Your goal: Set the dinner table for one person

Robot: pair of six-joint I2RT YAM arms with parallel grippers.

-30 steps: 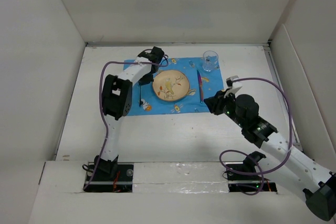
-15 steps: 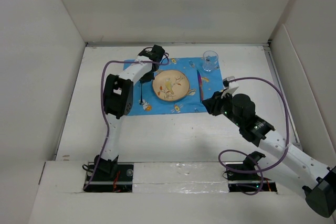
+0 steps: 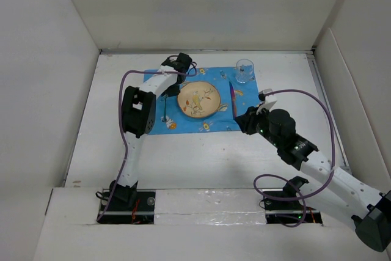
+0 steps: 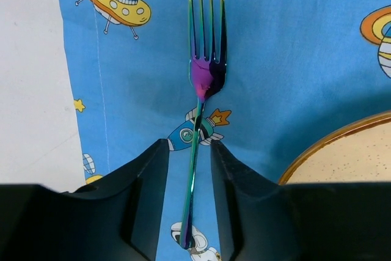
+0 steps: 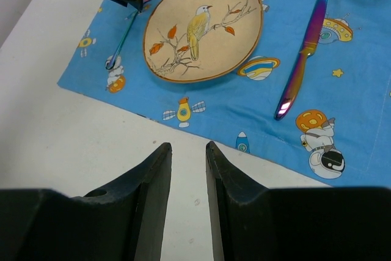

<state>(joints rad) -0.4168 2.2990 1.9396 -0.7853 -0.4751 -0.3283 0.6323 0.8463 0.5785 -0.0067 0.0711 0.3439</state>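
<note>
On the white dinner table (image 3: pixel 110 151) lies a blue cartoon-print cloth (image 3: pixel 211 123). On it are a bird-pattern plate (image 3: pixel 198 99), an iridescent knife (image 3: pixel 233 101) to its right, a clear glass (image 3: pixel 244 71) at the far right corner and an iridescent fork (image 4: pixel 201 90) to the plate's left. My left gripper (image 4: pixel 189 148) is open, and its fingers straddle the fork's handle, which lies flat on the cloth. My right gripper (image 5: pixel 188 146) is open and empty over bare table just in front of the cloth's near edge.
Upright white panels (image 3: pixel 55 77) enclose the table on the left, back and right. The left arm's elbow (image 3: pixel 135 111) hangs over the cloth's left edge. In the right wrist view the plate (image 5: pixel 204 29) and knife (image 5: pixel 302 59) lie ahead.
My right arm has drifted a little left and back toward me. My left gripper has barely shifted over the fork.
</note>
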